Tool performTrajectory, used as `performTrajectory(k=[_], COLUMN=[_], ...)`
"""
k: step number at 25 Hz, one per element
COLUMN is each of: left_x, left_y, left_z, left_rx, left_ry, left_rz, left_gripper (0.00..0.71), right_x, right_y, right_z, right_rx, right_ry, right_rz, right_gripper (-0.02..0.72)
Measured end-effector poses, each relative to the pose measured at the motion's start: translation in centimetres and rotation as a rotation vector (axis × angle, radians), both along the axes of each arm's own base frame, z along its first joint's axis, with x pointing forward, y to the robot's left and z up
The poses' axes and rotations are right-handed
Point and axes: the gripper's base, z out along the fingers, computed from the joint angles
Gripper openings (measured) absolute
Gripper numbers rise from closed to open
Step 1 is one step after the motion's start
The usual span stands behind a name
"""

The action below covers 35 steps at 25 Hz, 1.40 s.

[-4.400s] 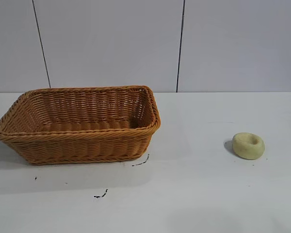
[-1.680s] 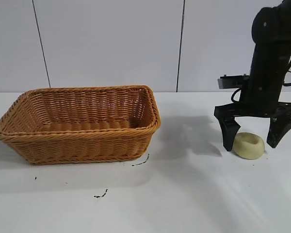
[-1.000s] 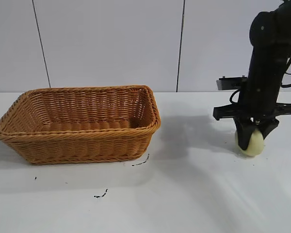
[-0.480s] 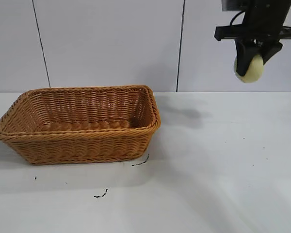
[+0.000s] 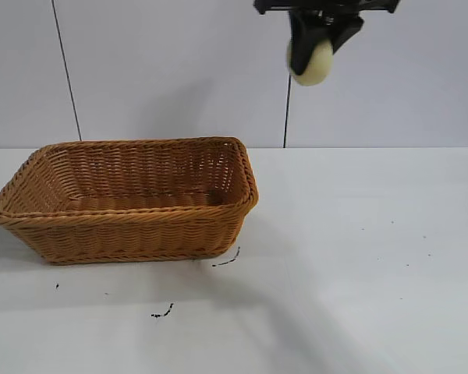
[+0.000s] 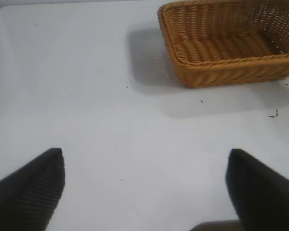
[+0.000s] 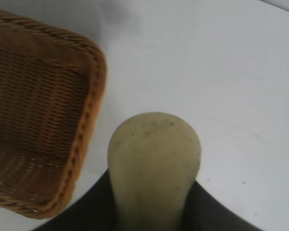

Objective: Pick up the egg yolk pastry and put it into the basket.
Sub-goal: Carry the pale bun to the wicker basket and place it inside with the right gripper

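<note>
Pastry (image 5: 311, 61) clamped in right pincer (image 5: 315, 48)

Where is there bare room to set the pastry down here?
The basket interior is bare. So is the table to the basket's right and in front of it. The right gripper holds the egg yolk pastry high, right of the basket.

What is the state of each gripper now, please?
Left gripper: open, holding nothing, above the table.
Right gripper: shut on the pastry, high up, right of the basket.
</note>
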Motion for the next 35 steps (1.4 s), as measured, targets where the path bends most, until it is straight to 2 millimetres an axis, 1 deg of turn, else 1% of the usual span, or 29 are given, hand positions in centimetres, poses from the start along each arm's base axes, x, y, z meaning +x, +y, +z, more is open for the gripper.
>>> performTrajectory(k=[1,5,8,10,12,14,16,18,20,21,22,24,26,27,29,31,35], left_x=[0.0,0.0,0.0,0.0,0.0,0.0,0.0,0.0,0.0,0.0,0.0,0.0,0.0,0.0,0.0,0.0,0.0], left_y=[0.0,0.0,0.0,0.0,0.0,0.0,0.0,0.0,0.0,0.0,0.0,0.0,0.0,0.0,0.0,0.0,0.0], left_z=[0.0,0.0,0.0,0.0,0.0,0.0,0.0,0.0,0.0,0.0,0.0,0.0,0.0,0.0,0.0,0.0,0.0], left_rx=[0.0,0.0,0.0,0.0,0.0,0.0,0.0,0.0,0.0,0.0,0.0,0.0,0.0,0.0,0.0,0.0,0.0], left_ry=[0.0,0.0,0.0,0.0,0.0,0.0,0.0,0.0,0.0,0.0,0.0,0.0,0.0,0.0,0.0,0.0,0.0], left_rz=[0.0,0.0,0.0,0.0,0.0,0.0,0.0,0.0,0.0,0.0,0.0,0.0,0.0,0.0,0.0,0.0,0.0], left_gripper=[0.693,0.693,0.693,0.693,0.693,0.693,0.693,0.693,0.693,0.693,0.693,0.693,0.693,0.693,0.693,0.693,0.693], right_x=[-0.3,-1.2,-1.7,-1.6,-1.5,-1.1,-0.8,-0.7,-0.7,-0.7,-0.7,-0.7,-0.8,-0.8,-0.9,-1.1,-1.4], right_y=[1.7,7.4,11.1,12.6,13.5,14.0,14.2,14.4,14.4,14.4,14.4,14.5,14.5,14.4,14.3,14.2,13.7], right_z=[-0.4,-2.5,-5.2,-7.7,-10.0,-12.3,-13.9,-15.0,-15.3,-15.3,-15.3,-15.1,-15.0,-14.7,-13.9,-12.4,-8.0], right_rx=[0.003,0.017,0.041,0.039,0.032,0.026,0.025,0.022,0.027,0.027,0.031,0.037,0.035,0.035,0.029,0.027,0.026], right_ry=[-0.004,-0.03,-0.058,-0.052,-0.04,-0.03,-0.027,-0.018,-0.01,-0.01,-0.007,-0.009,-0.004,-0.002,0.008,0.009,-0.035], right_rz=[0.035,0.144,0.209,0.231,0.242,0.244,0.244,0.243,0.242,0.242,0.241,0.24,0.24,0.24,0.241,0.242,0.239], right_gripper=[0.193,0.193,0.193,0.193,0.193,0.193,0.195,0.225,0.305,0.305,0.35,0.489,0.594,0.63,0.66,0.675,0.677])
